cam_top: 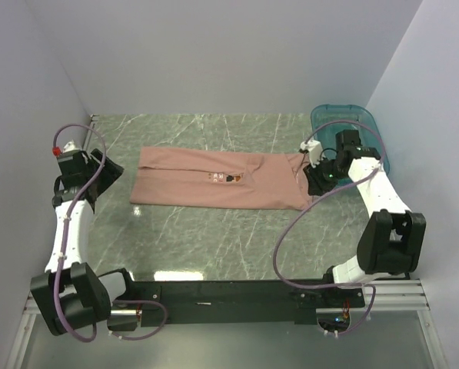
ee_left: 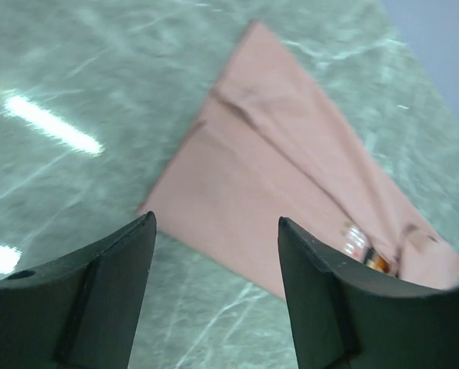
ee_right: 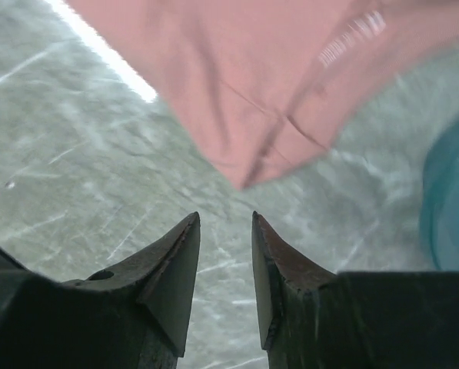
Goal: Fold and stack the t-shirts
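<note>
Green marbled table (cam_top: 214, 246) w/ pale walls (cam_top: 229, 54); teal bin (cam_top: 354, 119) upper right. Pink t-shirt (cam_top: 191, 178) lies mid-frame, a long flat strip. Left gripper (ee_left: 214, 224) spread wide, empty; right gripper (ee_right: 225, 221) jaws slightly apart, prob. empty (blurry).

In the top view the left arm reaches up along the left edge. The left gripper (cam_top: 106, 171) points toward centre, its fingers (ee_left: 114, 292) spread wide and empty. At the right, the right arm bends at the elbow. The right gripper (cam_top: 315, 181) has its fingers (ee_right: 175, 284) narrowly parted and empty.
</note>
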`<state>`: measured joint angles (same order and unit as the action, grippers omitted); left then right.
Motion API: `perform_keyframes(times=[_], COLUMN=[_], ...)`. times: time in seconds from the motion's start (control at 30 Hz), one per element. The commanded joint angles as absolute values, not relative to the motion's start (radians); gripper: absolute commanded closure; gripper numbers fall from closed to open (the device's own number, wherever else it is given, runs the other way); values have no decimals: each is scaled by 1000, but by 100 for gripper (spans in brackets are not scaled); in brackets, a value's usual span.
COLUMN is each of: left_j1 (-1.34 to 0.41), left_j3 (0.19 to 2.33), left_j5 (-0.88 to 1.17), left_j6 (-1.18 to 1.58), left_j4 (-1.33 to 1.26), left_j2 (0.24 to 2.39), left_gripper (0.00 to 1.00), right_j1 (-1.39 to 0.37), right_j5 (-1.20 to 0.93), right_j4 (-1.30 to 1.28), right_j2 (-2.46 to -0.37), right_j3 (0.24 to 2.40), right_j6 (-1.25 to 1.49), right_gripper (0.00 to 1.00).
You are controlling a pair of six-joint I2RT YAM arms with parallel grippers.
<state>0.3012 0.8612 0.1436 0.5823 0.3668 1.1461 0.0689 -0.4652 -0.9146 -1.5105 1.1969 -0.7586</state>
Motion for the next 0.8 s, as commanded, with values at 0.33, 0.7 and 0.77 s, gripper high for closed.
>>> perform_keyframes(times=[0.33,0.7,0.77], left_j1=[285,206,195], left_j3=[1072,1532,1583], left_j5=[382,272,242], left_j6=[534,494,486], left_j4=[253,451,465], left_j2=[1562,2002,2055], left_gripper=[42,52,50], right_j1=[-368,-356,-356], right_j5=[-681,-641,-646], right_j4=[-614,-578,-586], right_j2=[-1333,-1336,-1347], right_j3=[992,954,959], right_j6=[-841,-810,-808], right_gripper=[56,57,57])
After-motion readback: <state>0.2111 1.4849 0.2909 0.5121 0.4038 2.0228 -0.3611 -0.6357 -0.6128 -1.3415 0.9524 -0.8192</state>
